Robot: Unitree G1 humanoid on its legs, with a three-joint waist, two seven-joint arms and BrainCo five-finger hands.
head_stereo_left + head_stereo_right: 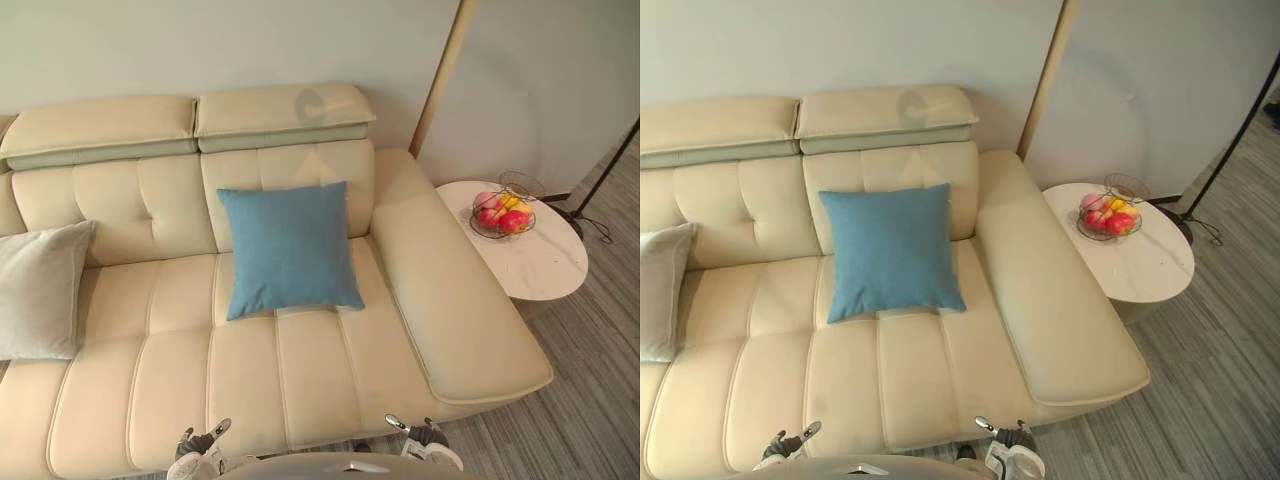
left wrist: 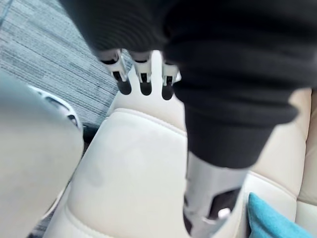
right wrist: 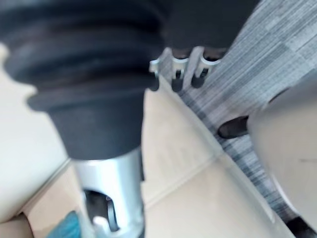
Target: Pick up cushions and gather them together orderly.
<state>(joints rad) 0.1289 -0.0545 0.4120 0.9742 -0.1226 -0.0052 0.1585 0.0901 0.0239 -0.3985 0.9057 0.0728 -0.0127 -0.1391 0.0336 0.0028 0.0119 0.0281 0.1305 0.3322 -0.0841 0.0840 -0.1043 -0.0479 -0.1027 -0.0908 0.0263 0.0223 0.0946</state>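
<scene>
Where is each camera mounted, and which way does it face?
Left eye view: on the head, facing down at the cream leather sofa; left hand, right hand low.
Right eye view: beside it, same scene.
Left wrist view: on that wrist, along its fingers toward the sofa.
Right wrist view: likewise, over the sofa edge.
All show the blue square cushion.

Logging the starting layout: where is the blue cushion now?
In the eye views, the blue cushion leans against the sofa backrest, near its right armrest; the grey cushion lies apart, far left.

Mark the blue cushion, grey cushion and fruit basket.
blue cushion (image 1: pixel 288 250), left eye view, its centre.
grey cushion (image 1: pixel 38 290), left eye view, its centre.
fruit basket (image 1: pixel 497 237), left eye view, front wire rim.
</scene>
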